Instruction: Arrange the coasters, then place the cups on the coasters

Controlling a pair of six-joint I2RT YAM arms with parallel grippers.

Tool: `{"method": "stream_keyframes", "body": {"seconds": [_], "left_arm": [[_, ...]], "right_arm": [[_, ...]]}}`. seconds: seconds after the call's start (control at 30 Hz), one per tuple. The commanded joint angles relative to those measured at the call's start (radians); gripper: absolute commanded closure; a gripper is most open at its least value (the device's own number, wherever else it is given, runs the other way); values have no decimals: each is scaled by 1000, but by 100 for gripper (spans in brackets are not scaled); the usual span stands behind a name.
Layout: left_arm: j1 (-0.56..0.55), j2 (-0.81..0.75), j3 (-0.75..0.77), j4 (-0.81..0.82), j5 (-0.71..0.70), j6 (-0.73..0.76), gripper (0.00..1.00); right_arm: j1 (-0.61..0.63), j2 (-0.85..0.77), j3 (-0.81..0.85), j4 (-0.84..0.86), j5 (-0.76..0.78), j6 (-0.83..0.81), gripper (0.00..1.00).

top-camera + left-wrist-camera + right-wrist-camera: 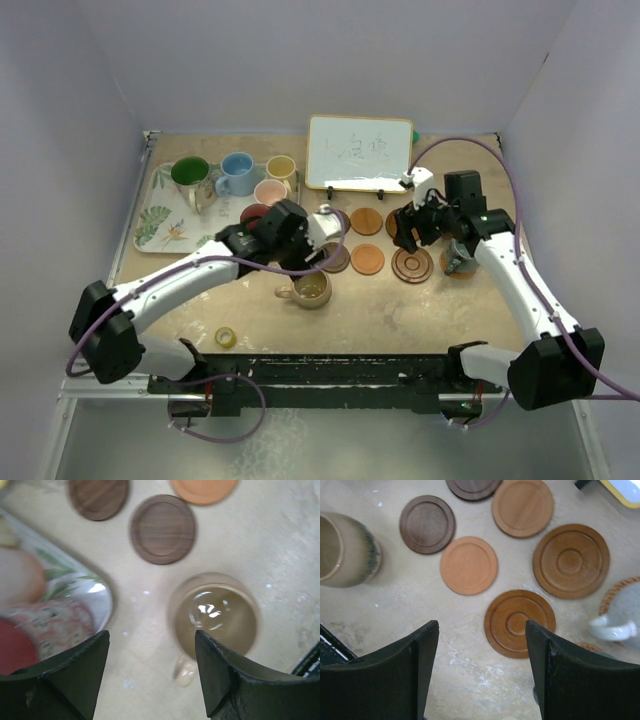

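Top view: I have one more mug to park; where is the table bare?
Bare: the near strip in front of the tan mug, from the tape roll rightwards. Crowded: the coasters at centre, and the tray of mugs back left.

A wide strip of bare tabletop (pixel 400 320) is left along the near edge, broken only by the yellow tape roll (pixel 226 337). A narrow bare lane is seen between the tray (pixel 105 595) rim and the tan mug (pixel 215 615). The stretch between that mug and the grey mug (pixel 625 605) is covered by flat-lying coasters (pixel 469 565). The far side is closed by the whiteboard (pixel 358 152). The tray is crowded with upright mugs (pixel 237 172).
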Motion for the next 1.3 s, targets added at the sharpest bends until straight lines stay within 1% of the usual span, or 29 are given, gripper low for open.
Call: {"method": "stream_keyframes", "body": {"seconds": [0.0, 0.13, 0.27, 0.37, 0.47, 0.57, 0.63, 0.73, 0.83, 1.03, 1.27], "left_arm": [[173, -122, 44, -14, 103, 22, 33], [304, -192, 97, -45, 103, 24, 31], [440, -231, 142, -67, 115, -4, 31], [540, -252, 164, -74, 149, -42, 31], [630, -266, 178, -67, 158, -71, 30], [730, -279, 186, -62, 198, -96, 29], [775, -291, 185, -62, 211, -106, 28], [803, -306, 182, -64, 230, -109, 28], [812, -324, 167, -51, 249, -110, 28], [815, -301, 177, -49, 260, -108, 27], [815, -265, 193, -50, 268, -112, 27]], "right_arm": [[91, 30, 55, 95, -46, 69, 27], [215, 90, 90, 125, -25, 105, 27], [364, 173, 129, 150, 43, 148, 27], [456, 262, 180, 133, 95, 165, 27], [528, 328, 206, 126, 145, 168, 26], [581, 387, 235, 113, 172, 166, 26], [612, 418, 247, 110, 195, 166, 26], [647, 462, 269, 93, 241, 161, 28], [668, 500, 288, 69, 281, 160, 33], [710, 542, 285, 47, 330, 148, 47], [740, 569, 284, 45, 377, 148, 52]]}}
